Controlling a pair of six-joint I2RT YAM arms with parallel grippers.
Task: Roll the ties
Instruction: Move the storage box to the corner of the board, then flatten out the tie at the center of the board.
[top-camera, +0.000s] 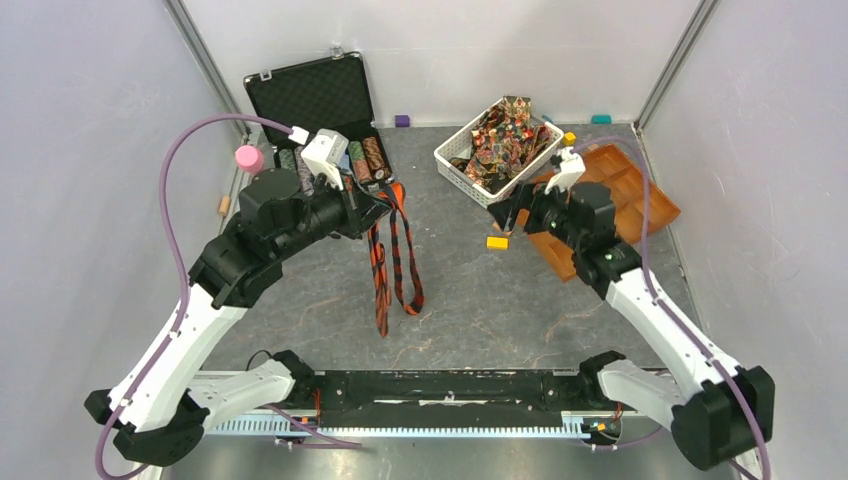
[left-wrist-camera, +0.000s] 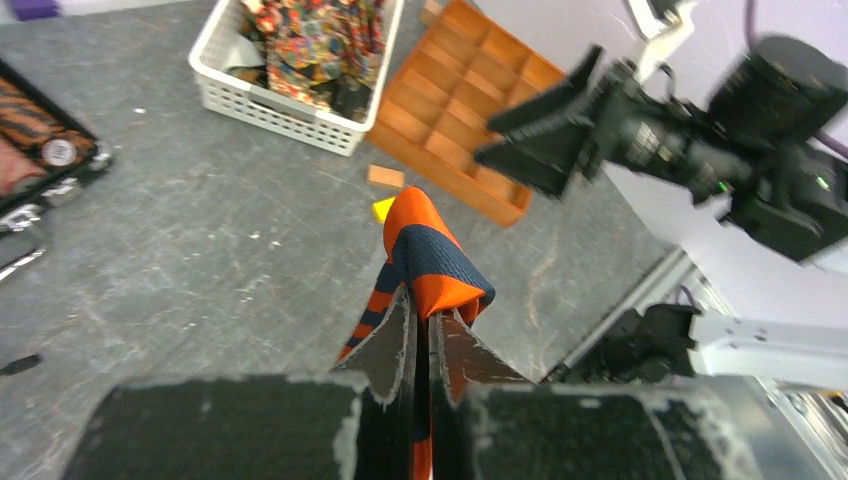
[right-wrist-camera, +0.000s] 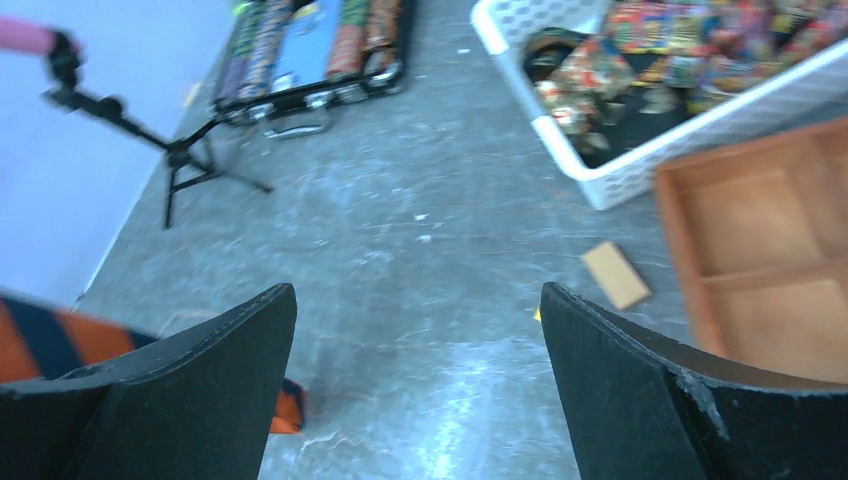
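An orange-and-dark striped tie (top-camera: 392, 262) hangs from my left gripper (top-camera: 387, 200) and trails down onto the grey table. In the left wrist view the left gripper (left-wrist-camera: 428, 318) is shut on a fold of this tie (left-wrist-camera: 425, 250), held above the table. Several multicolour patterned ties (top-camera: 505, 133) lie piled in a white basket (top-camera: 452, 165). My right gripper (top-camera: 503, 215) is open and empty, above the table to the right of the hanging tie. In the right wrist view its wide-apart fingers (right-wrist-camera: 215, 350) frame bare table, with the tie (right-wrist-camera: 55, 340) at the left edge.
An open black case (top-camera: 320, 100) with poker chips stands at the back left. A wooden compartment tray (top-camera: 625, 195) lies at the right under the right arm. A yellow block (top-camera: 497, 242), a pink knob (top-camera: 248, 158) and small coloured blocks sit nearby.
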